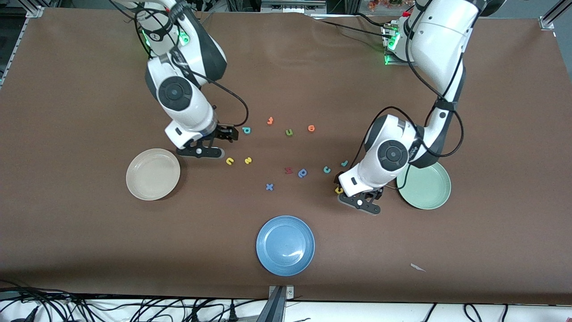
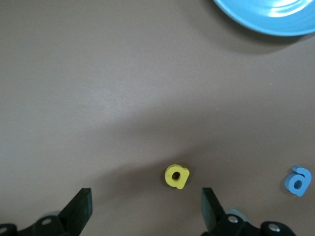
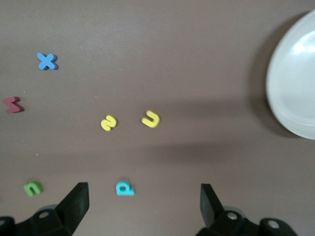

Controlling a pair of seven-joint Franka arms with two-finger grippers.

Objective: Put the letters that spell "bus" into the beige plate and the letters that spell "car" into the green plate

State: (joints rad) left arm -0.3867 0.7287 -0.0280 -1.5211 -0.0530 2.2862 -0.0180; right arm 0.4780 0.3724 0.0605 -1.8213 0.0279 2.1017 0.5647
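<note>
Both arms reach down from their bases toward the bench, wrists bent low. The left tool hangs with its fingers spread wide. The right tool also hangs low, fingers equally parted, gripping nothing.

The front camera is looking down from high across the worktop, facing both arm bases and taking in all three plates. The left wrist camera is pointing down close over the yellow "a", sharing it and the blue plate with the front view. The right wrist camera is sharing the beige plate and the yellow "u".
</note>
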